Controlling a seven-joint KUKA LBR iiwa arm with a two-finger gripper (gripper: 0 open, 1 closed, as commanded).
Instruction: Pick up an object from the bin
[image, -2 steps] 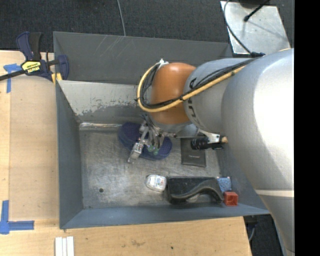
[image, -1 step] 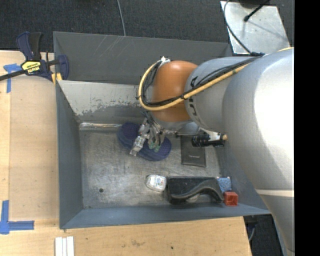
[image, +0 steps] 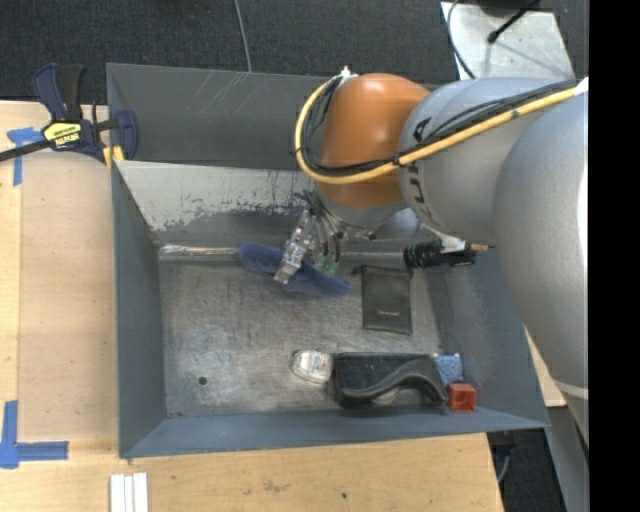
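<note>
Claw, spread not tellable, low over limp blue flat piece at back of grey metal bin: centre on its middle before you close.

Beyond the gripper, past the far wall of the grey bin, lies a dark, matte floor crossed by one thin black cable. Well to the view's left of the gripper, a pale wood-coloured tabletop runs alongside the bin. Up and right of the gripper, a whitish sheet rests on the dark floor. Soft, even light brightens the bin's far wall.
</note>
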